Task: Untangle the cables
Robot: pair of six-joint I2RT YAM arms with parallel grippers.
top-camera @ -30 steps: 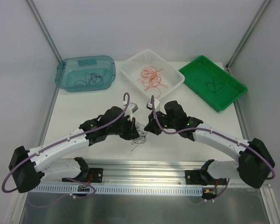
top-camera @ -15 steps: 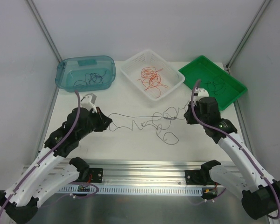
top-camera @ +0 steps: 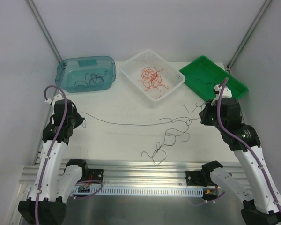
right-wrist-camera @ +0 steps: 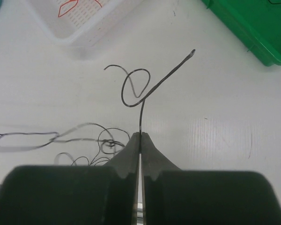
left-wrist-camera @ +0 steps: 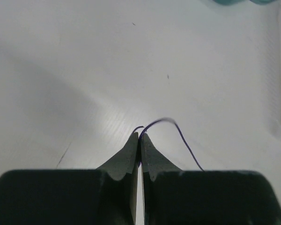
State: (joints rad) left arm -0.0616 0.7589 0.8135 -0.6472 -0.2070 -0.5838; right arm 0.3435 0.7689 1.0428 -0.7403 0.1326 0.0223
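Note:
A thin black cable [top-camera: 126, 124] is stretched across the white table between my two grippers. My left gripper [top-camera: 81, 120] is at the far left, shut on one end of it; the wire curls out of the closed tips [left-wrist-camera: 140, 136]. My right gripper [top-camera: 203, 115] is at the right near the green tray, shut on another black cable end [right-wrist-camera: 141, 112] that loops ahead of the tips [right-wrist-camera: 140, 135]. A knot of black cables [top-camera: 179, 126] sits left of the right gripper. A loose curl [top-camera: 157, 152] trails toward the front edge.
At the back stand a teal tub [top-camera: 61, 70] holding black cables [top-camera: 89, 78], a white basket [top-camera: 170, 90] holding red-orange cables [top-camera: 151, 77], and a green tray [top-camera: 200, 92] holding black cables [top-camera: 214, 84]. The metal rail [top-camera: 140, 166] runs along the front.
Both arms have swung outward, left to the left edge and right toward the green tray. The black bundle has been drawn out into a long line, with a curl now trailing toward the front.

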